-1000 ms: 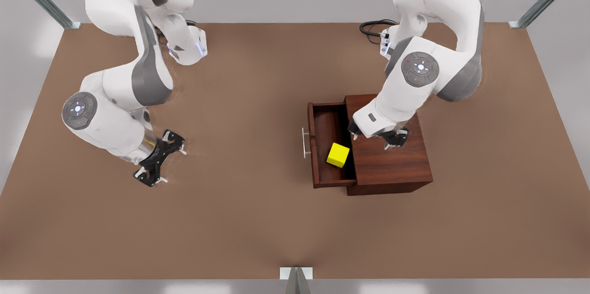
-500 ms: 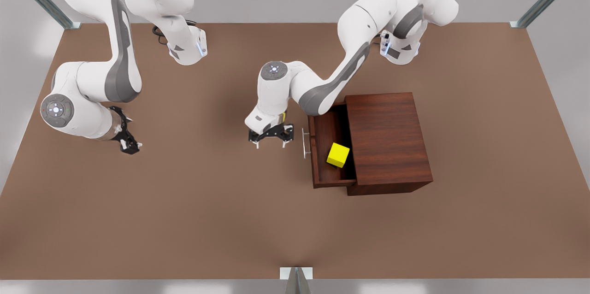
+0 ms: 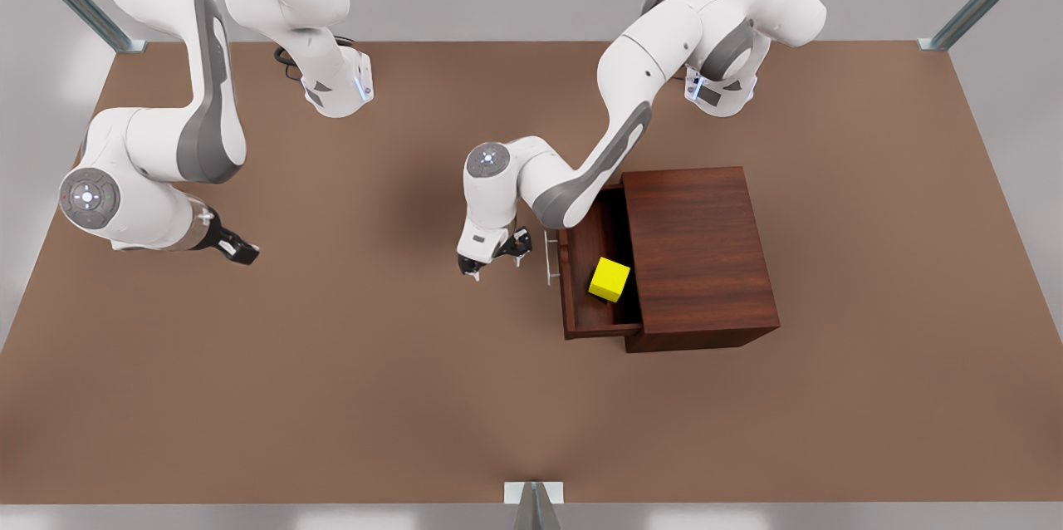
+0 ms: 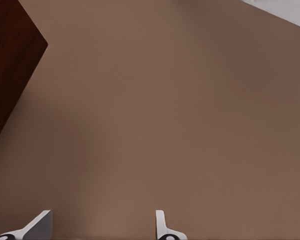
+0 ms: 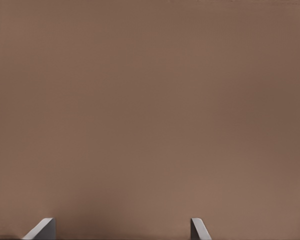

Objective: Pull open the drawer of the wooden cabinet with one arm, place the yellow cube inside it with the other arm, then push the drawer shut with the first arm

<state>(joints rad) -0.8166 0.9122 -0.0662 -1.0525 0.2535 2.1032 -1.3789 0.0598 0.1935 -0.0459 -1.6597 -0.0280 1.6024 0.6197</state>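
Sitting in the open drawer [image 3: 591, 268], the small yellow cube [image 3: 609, 279] has every corner clear of the grainy wooden cabinet [image 3: 699, 254]. Left gripper [image 3: 495, 254] hangs just beside the thin silver handle [image 3: 548, 257], fingers apart, holding nothing. Right gripper [image 3: 235, 247] waits far off, open and empty

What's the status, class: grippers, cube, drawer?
Left gripper open beside drawer handle. Right gripper open, waiting far off. Yellow cube inside open drawer; nothing blocking it.
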